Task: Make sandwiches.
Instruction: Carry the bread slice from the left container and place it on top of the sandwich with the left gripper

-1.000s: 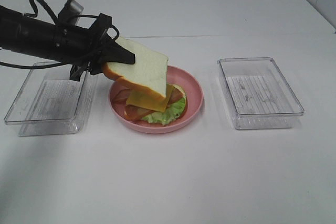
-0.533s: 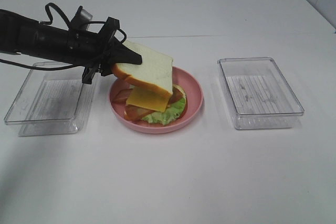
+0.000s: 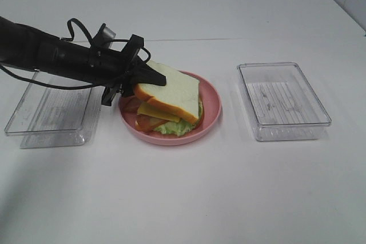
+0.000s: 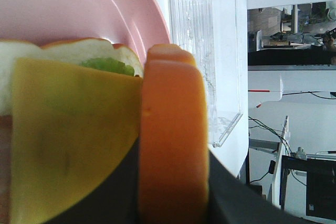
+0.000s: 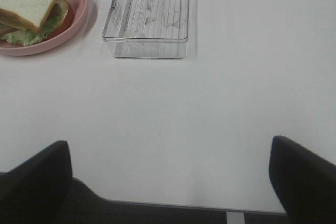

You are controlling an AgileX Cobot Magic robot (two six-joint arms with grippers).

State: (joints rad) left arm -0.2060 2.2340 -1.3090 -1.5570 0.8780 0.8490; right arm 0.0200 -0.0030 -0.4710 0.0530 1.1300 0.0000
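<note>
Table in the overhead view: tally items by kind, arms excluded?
Clear plastic trays: 2
Pink plate: 1
Sandwich: 1, top slice held by the left claw
Total: 4

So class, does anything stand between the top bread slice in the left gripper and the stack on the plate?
Nothing visible does. The left gripper holds the top bread slice tilted directly over the cheese on the pink plate.
</note>
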